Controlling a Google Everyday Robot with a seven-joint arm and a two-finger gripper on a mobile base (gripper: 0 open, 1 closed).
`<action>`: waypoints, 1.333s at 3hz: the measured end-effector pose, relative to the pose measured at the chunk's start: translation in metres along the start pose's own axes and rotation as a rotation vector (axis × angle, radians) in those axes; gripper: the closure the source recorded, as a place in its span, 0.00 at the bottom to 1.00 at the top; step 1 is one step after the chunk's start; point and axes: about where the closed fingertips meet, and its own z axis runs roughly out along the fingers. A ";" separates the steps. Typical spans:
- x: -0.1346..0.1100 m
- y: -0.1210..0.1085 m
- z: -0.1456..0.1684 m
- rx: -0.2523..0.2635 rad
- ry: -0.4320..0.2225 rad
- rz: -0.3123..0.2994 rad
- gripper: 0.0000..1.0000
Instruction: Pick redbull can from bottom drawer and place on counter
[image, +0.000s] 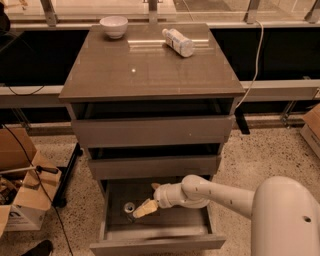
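Observation:
The redbull can (129, 207) stands upright in the left part of the open bottom drawer (155, 244), its shiny round top showing. My gripper (145, 202) is inside the drawer just right of the can, reaching in from the right. Its tan fingers (142, 209) stand apart, and the lower one has its tip close beside the can. It holds nothing. The counter (150, 70) is the glossy grey-brown top of the cabinet, above the drawers.
A white bowl (113, 26) stands at the counter's back left and a clear plastic bottle (178, 41) lies at its back right. The two upper drawers (152, 131) are slightly open above my arm. Cardboard boxes (25, 192) sit on the floor to the left.

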 end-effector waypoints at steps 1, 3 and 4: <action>0.030 -0.009 0.034 -0.040 -0.018 0.063 0.00; 0.054 -0.018 0.097 -0.124 -0.086 0.162 0.00; 0.057 -0.021 0.122 -0.161 -0.122 0.206 0.00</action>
